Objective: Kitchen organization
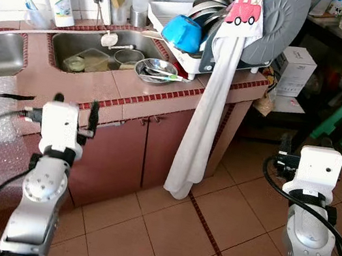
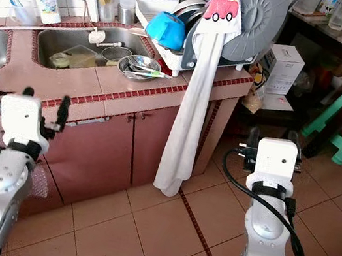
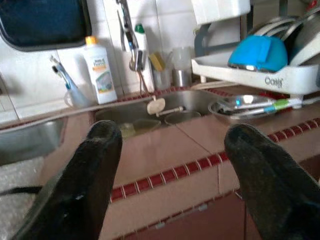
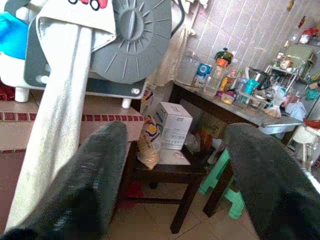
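We held our left hand (image 3: 170, 175) spread before the red-tiled bench's (image 1: 164, 90) front edge; our right hand (image 4: 175, 175) (also spread) hovered over floor.

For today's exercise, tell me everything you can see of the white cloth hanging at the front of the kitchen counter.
The white cloth is a long, narrow towel of soft fabric, plain except for a pink truck picture near its top. It is draped from the dish rack beside a grey round lid, falls past the red-tiled counter edge and hangs in loose folds against the brown cabinet, ending just above the tiled floor. Neither gripper touches it.
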